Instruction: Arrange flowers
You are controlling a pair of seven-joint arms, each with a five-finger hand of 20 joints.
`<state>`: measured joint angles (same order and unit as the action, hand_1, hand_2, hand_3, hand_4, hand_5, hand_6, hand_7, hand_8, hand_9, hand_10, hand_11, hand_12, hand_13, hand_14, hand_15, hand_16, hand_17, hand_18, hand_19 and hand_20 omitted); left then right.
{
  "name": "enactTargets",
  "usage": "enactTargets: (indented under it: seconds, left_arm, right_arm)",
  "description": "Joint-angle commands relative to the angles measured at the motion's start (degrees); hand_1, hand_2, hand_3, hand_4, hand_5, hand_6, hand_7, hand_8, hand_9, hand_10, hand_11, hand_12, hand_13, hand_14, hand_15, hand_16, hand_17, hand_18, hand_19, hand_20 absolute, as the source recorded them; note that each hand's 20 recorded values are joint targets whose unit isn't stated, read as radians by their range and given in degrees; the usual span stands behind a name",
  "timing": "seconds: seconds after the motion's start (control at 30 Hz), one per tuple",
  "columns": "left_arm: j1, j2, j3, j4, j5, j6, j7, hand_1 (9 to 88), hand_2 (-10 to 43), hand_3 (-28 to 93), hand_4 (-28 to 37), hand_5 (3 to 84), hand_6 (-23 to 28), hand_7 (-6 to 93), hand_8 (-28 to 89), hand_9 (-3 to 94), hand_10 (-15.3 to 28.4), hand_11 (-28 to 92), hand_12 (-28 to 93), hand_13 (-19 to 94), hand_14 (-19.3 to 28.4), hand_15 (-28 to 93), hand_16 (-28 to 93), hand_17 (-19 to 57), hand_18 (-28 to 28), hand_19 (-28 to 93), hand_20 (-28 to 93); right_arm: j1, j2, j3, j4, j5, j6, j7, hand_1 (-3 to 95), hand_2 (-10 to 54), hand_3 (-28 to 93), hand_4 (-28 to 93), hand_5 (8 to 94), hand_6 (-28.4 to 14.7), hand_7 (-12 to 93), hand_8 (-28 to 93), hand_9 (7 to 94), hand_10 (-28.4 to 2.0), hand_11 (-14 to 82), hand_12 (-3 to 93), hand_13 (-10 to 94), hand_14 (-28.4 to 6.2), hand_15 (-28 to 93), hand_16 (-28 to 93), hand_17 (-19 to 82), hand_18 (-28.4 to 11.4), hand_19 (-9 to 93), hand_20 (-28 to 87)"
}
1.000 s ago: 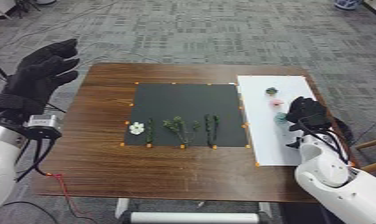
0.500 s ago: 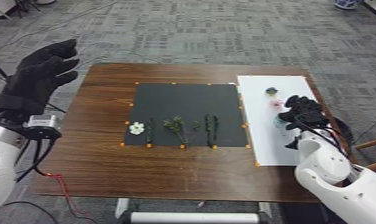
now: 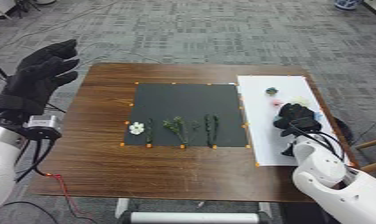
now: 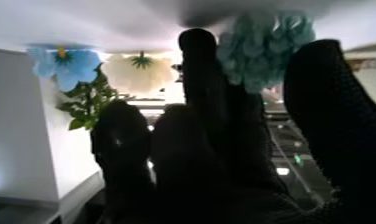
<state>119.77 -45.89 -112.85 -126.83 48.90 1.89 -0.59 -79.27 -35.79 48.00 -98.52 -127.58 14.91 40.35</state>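
Note:
Over the white board (image 3: pixel 266 142), my right hand (image 3: pixel 295 118) is low with its fingers pointing level. In the right wrist view, a teal flower (image 4: pixel 263 52) sits between the thumb and the straight fingers of my right hand (image 4: pixel 215 175); a pinch is not visible. Beside them are a cream flower (image 4: pixel 140 74) and a light blue flower (image 4: pixel 69 66). A pink flower (image 3: pixel 277 103) and a small dark teal one (image 3: pixel 271 91) lie farther up the board. My left hand (image 3: pixel 44 70) is raised left of the table, open.
The dark mat (image 3: pixel 186 102) holds a white flower (image 3: pixel 136 128), a leafy sprig (image 3: pixel 176 127) and several green stems (image 3: pixel 212 131). Orange markers line its edges. The brown table (image 3: pixel 167 172) extends around mat and board.
My right hand has moved slightly left and down over the board. It now covers the spot of the teal flower, while the cream and blue flowers have come into sight. The left hand has kept still.

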Motion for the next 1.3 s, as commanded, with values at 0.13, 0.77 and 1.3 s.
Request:
enactTargets:
  seconds: [0.13,0.77,1.3]
  left_arm:
    - [-0.02,0.14,-0.08,-0.09,0.22,-0.16,-0.08,25.5,-2.4,72,-27.2,24.4,2.1,19.6,-9,16.0,9.6,19,19,6,12.5,38,-5,-11.7,18.3,39,8]
    - [-1.72,1.24,1.27,-0.06,0.34,0.95,-0.64,25.1,-2.9,72,-27.4,24.4,2.0,19.7,-10,15.8,9.4,19,19,6,12.3,38,-5,-11.6,18.0,39,8]
    - [-6.37,4.23,5.99,0.89,0.94,5.25,2.62,24.0,-5.6,76,-28.2,25.7,1.0,22.5,-11,16.2,8.6,22,20,5,10.4,38,-4,-11.0,15.5,37,8]
  right_arm:
    - [2.51,-0.9,-3.95,0.99,-1.04,5.01,-1.17,50.2,-9.5,82,-28,71.9,1.8,48,2,83.7,-3.7,26.5,51.5,80,-2.9,87,29,49,-20.1,93,65]
    - [40.39,-12.77,-31.28,5.58,2.42,14.5,-6.88,50.3,-9.5,86,-28,75.7,-0.3,47,0,84.8,-4.8,30.1,51.6,82,-2.2,86,30,51,-20.1,93,67]
    - [55.06,-36.64,-52.19,20.87,8.94,12.24,-8.66,52.0,-9.5,83,-28,77.7,-0.1,45,-4,87.2,-4.5,23.2,50.1,83,-2.0,87,30,52,-20.0,93,68]
